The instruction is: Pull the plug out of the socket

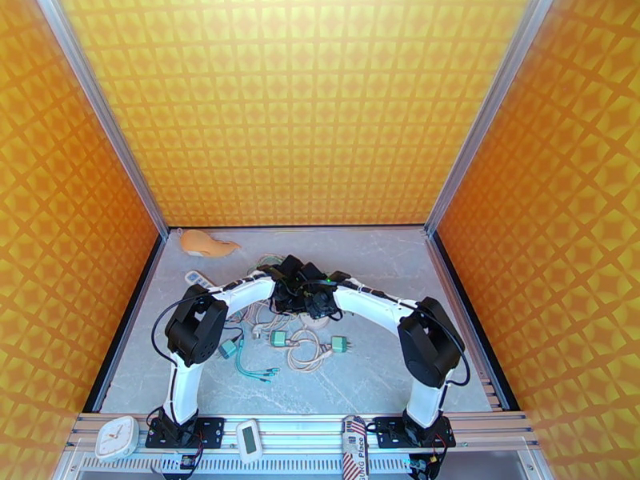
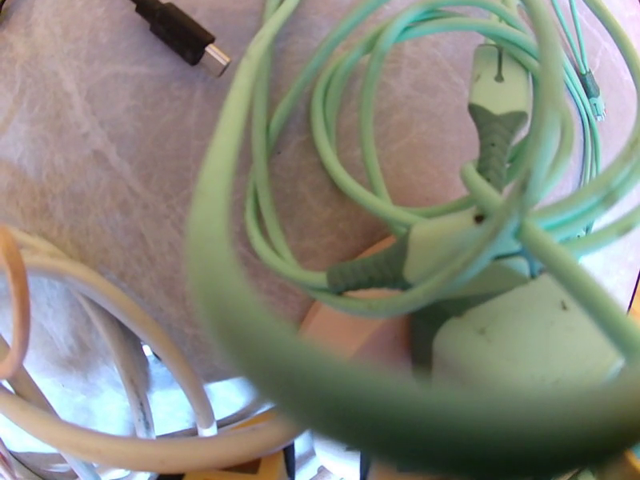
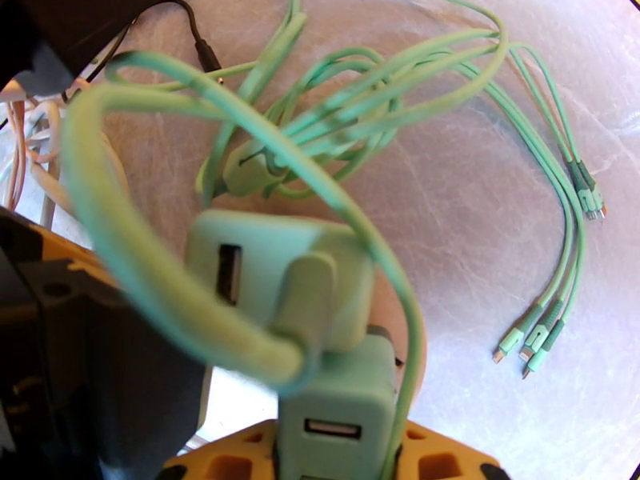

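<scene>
The marbled bench (image 1: 384, 378) carries a tangle of cables, and both tools meet over its centre. At six o'clock in the right wrist view, the right tool (image 3: 336, 462) grips a green charger block (image 3: 336, 410) between its yellow fingers (image 3: 232, 462). The left tool (image 1: 294, 291) is partly open. The green socket (image 3: 264, 266) sits at the block's twelve o'clock with the plug (image 3: 314, 302) in it. The plug's green cable (image 3: 128, 258) loops toward nine.

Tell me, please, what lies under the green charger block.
A peach-coloured object peeks out beneath the green charger block; the block and green cable hide the rest of it.
</scene>
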Action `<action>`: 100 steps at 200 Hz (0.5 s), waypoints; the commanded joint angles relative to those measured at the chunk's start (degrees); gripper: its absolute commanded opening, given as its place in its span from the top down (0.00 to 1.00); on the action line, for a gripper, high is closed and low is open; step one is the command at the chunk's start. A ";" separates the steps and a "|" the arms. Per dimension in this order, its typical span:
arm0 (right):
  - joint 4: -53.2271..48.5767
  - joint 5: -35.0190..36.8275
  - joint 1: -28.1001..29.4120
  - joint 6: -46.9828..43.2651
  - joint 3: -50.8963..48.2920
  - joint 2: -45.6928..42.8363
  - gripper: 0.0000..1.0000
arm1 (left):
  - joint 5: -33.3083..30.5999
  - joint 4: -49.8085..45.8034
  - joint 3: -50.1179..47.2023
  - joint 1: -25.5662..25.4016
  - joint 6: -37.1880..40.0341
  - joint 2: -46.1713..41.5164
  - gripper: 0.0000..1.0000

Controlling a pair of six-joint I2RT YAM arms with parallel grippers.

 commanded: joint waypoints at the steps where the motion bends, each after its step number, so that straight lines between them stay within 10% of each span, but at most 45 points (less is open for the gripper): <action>1: 2.72 -7.56 2.42 -2.27 2.50 -1.76 0.77 | -4.43 -5.64 -5.81 -1.92 1.48 8.54 0.75; 100: 7.92 -20.97 -8.62 2.50 -3.05 -5.68 0.78 | -4.46 -5.05 -6.35 -2.11 1.23 8.71 0.75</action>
